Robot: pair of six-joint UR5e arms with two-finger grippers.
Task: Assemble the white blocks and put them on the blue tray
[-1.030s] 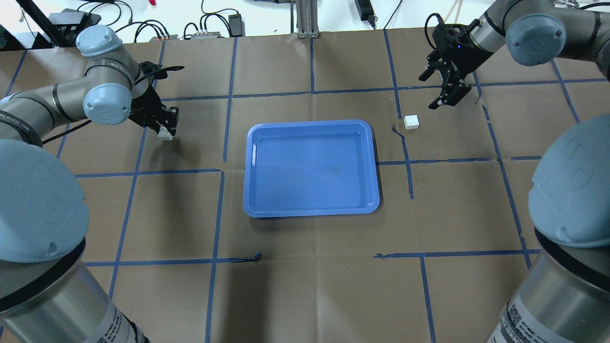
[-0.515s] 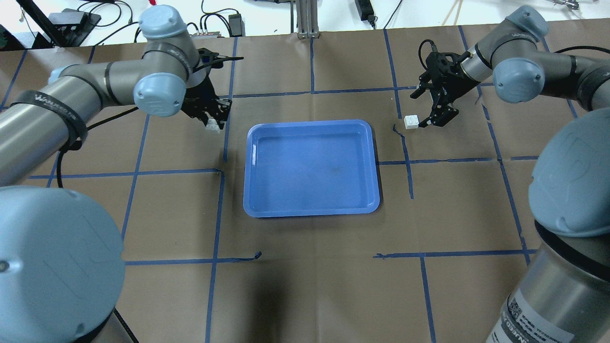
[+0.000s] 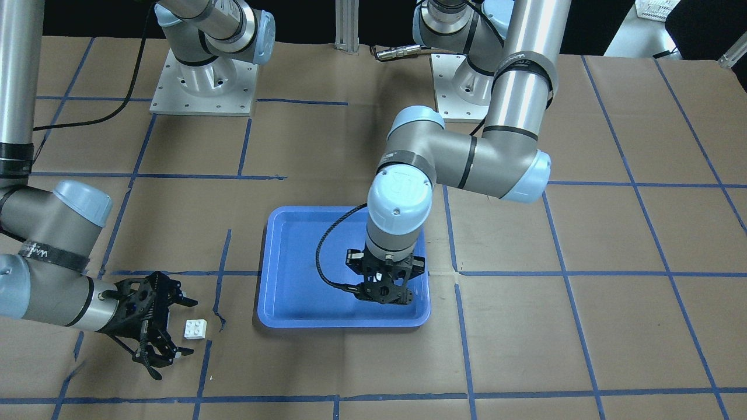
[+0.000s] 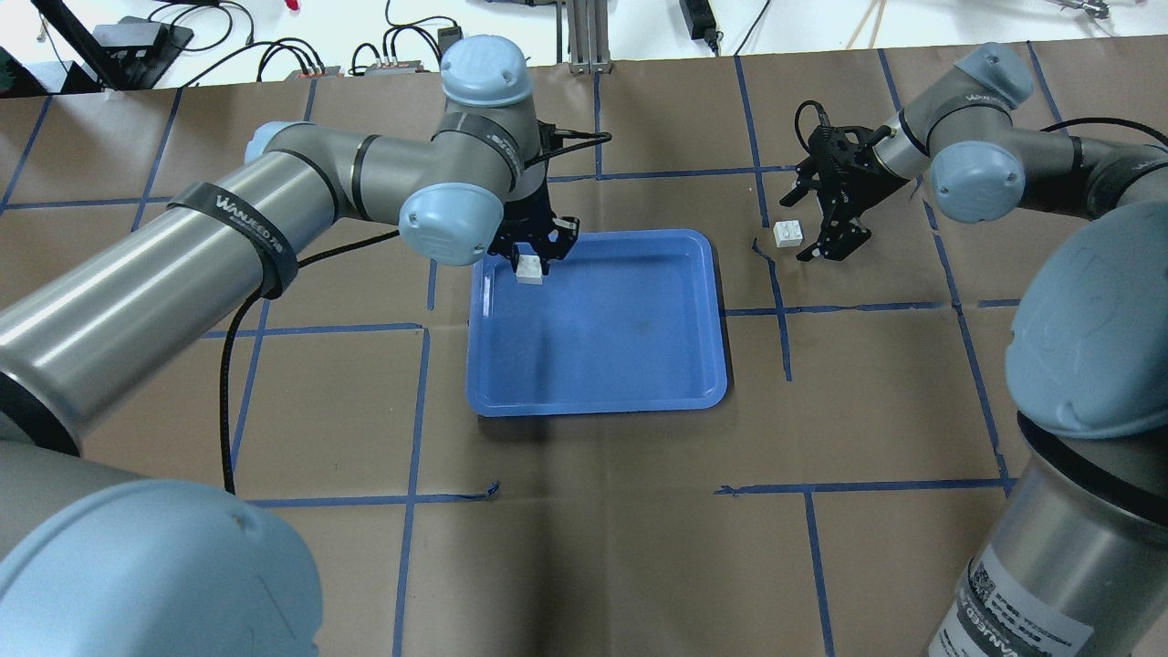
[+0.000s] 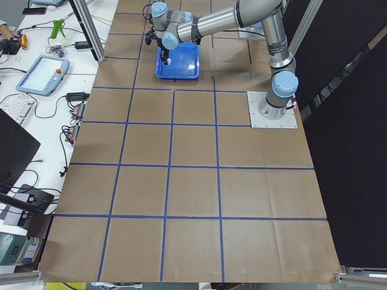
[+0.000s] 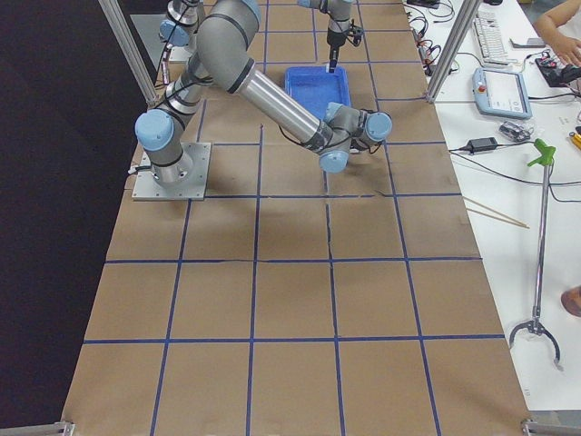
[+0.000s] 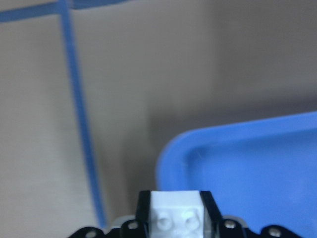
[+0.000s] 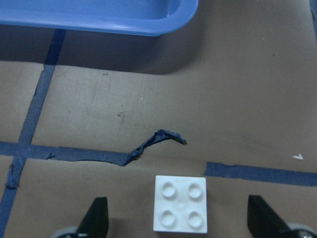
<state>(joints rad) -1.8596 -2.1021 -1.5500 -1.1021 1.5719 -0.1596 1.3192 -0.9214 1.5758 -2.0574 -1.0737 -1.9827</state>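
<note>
The blue tray [image 4: 595,403] lies mid-table. My left gripper [image 4: 531,260] is shut on one white block [image 4: 528,268] and holds it just above the tray's far left corner. The left wrist view shows this block [image 7: 177,218] between the fingers, over the tray rim [image 7: 171,158]. The other white block [image 4: 787,234] sits studs-up on the paper, right of the tray. My right gripper [image 4: 796,230] is open and low, with a finger on each side of that block, not touching it. The right wrist view shows the block [image 8: 180,203] between the spread fingers [image 8: 96,218].
Brown paper with a blue tape grid covers the table. A torn, curled bit of tape [image 8: 156,141] lies between the loose block and the tray [image 8: 99,15]. Cables and power supplies [image 4: 401,55] lie beyond the table's far edge.
My left arm has swung right, carrying its block from the table's left side to over the tray's far left corner. My right gripper has moved down and left to straddle the loose block.
</note>
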